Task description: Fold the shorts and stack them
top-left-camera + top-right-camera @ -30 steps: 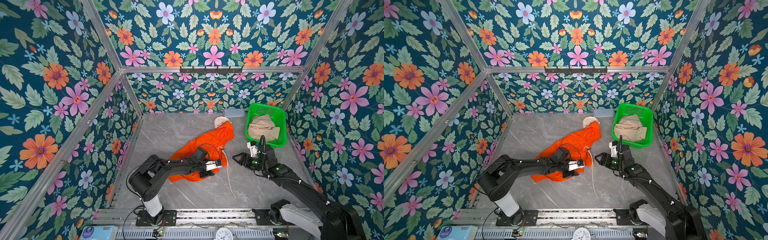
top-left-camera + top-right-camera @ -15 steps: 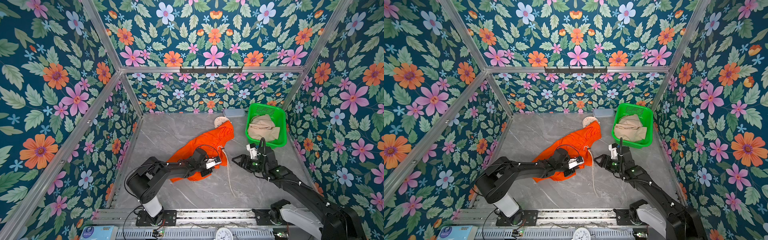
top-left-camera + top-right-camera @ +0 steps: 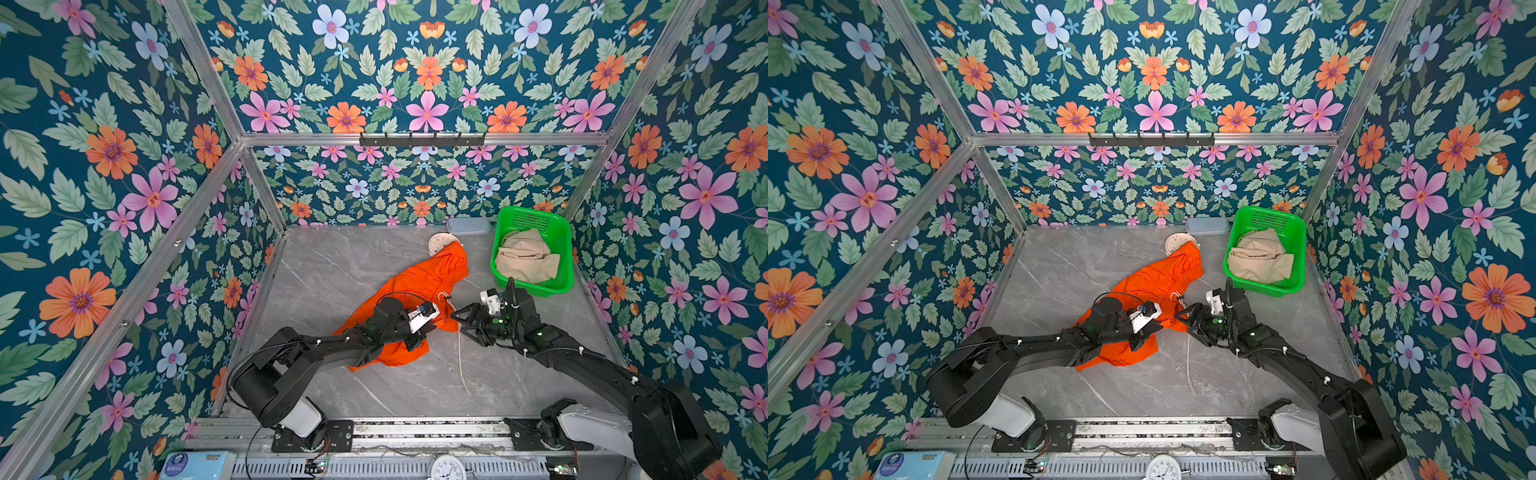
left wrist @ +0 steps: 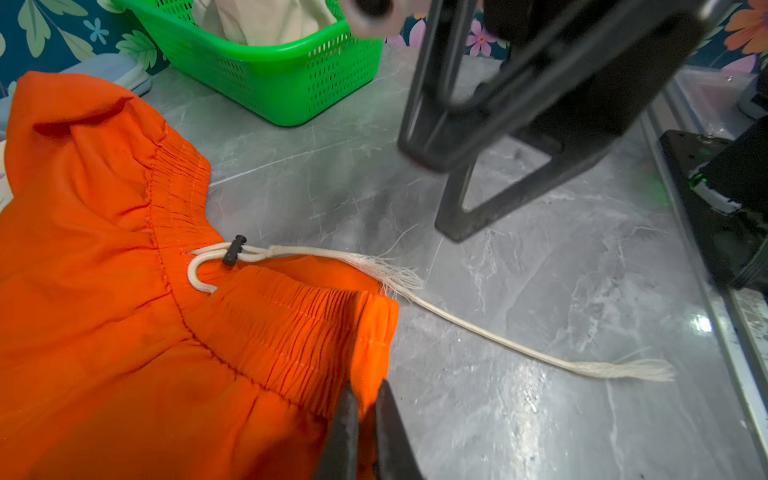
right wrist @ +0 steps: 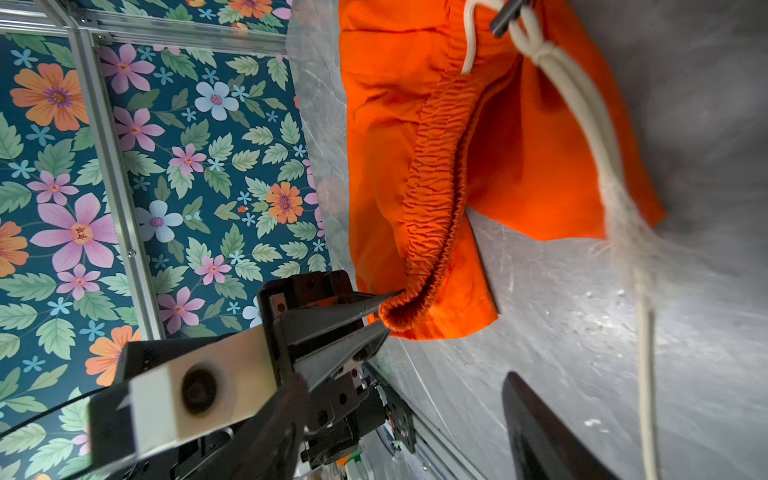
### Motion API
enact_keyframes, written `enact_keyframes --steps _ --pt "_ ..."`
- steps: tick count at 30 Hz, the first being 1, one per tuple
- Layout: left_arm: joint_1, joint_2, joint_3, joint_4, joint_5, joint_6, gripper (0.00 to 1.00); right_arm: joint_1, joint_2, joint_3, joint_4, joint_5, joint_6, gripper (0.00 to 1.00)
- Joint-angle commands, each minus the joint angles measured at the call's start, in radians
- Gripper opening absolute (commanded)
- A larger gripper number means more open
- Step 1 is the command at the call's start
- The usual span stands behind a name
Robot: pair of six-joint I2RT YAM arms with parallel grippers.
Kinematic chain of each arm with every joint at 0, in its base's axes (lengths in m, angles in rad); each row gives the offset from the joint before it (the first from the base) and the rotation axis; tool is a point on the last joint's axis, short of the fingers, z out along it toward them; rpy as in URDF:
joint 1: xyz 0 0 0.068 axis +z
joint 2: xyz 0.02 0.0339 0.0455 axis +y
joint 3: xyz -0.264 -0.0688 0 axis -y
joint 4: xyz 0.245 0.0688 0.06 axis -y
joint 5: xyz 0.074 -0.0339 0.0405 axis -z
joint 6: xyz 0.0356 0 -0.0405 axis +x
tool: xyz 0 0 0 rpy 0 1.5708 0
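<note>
Your left gripper point(image 5: 387, 311) is clamped on the bright orange fabric shorts' point(image 3: 419, 282) waistband corner point(image 5: 401, 318), the band running toward your wide-open right gripper point(image 3: 459, 325) alongside.

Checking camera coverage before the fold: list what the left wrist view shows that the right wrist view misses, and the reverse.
Left wrist only: the green basket holding the beige shorts. Right wrist only: an upright frame post. Both: the orange shorts, their white drawstring, the left gripper shut on the waistband, the open right gripper.

Left end effector point(image 3: 430, 330) on orange shorts point(image 3: 419, 282)
</note>
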Motion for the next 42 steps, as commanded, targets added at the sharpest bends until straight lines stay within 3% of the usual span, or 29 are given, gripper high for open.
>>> enact_keyframes --steps 1,7,14,18,22,24,27,30,36,42 --pt "0.0 -0.001 -0.003 0.076 0.052 -0.035 0.08 0.035 0.082 0.022 0.15 -0.016 0.126 0.73" --pt "-0.002 -0.001 -0.01 0.1 0.086 -0.032 0.09 0.06 0.247 0.035 0.354 -0.021 0.251 0.73" --pt "-0.014 -0.008 -0.001 0.049 0.096 0.028 0.11 0.068 0.321 0.071 0.344 0.008 0.253 0.71" --pt "-0.015 -0.01 -0.003 0.066 0.085 0.024 0.14 0.071 0.341 0.075 0.348 0.007 0.259 0.56" --pt "-0.014 -0.028 -0.003 0.065 0.052 -0.015 0.31 0.071 0.324 0.095 0.336 0.0 0.236 0.35" --pt "-0.015 -0.057 -0.011 0.048 0.001 -0.044 0.42 0.068 0.29 0.131 0.274 0.003 0.193 0.25" --pt "-0.01 -0.129 -0.042 0.039 -0.101 -0.092 0.5 0.049 0.233 0.23 0.119 0.015 0.091 0.19" --pt "0.0 -0.221 -0.061 -0.009 -0.218 -0.156 0.56 0.019 0.189 0.363 -0.054 0.031 -0.027 0.17" --pt "0.048 -0.399 -0.1 -0.118 -0.363 -0.268 0.64 -0.042 0.163 0.618 -0.239 0.018 -0.182 0.15" --pt "0.103 -0.551 -0.177 -0.126 -0.386 -0.306 0.71 -0.06 0.186 0.887 -0.411 0.014 -0.296 0.15"
